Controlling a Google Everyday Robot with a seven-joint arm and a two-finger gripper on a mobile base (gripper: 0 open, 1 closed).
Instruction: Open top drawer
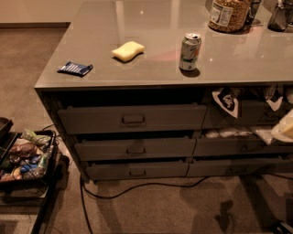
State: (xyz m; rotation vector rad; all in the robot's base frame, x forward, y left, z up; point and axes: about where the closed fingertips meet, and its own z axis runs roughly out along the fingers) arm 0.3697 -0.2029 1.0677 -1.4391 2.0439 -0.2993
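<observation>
The top drawer (96,119) is the wide dark-grey front just under the counter on the left, with a rectangular metal loop handle (133,119) at its centre. A dark gap runs along its upper edge. My gripper (284,130) shows only as a pale shape cut off by the right edge of the camera view. It hangs in front of the right-hand drawers, far to the right of the handle and touching nothing that I can see.
Two shorter drawer fronts (135,148) sit below the top drawer. Black-and-white cloth (227,101) hangs from the right-hand drawers. On the counter (151,73) are a can (189,51), a yellow sponge (128,50), a blue packet (75,68) and a jar (227,13). A snack tray (25,155) stands left; a cable (137,186) crosses the floor.
</observation>
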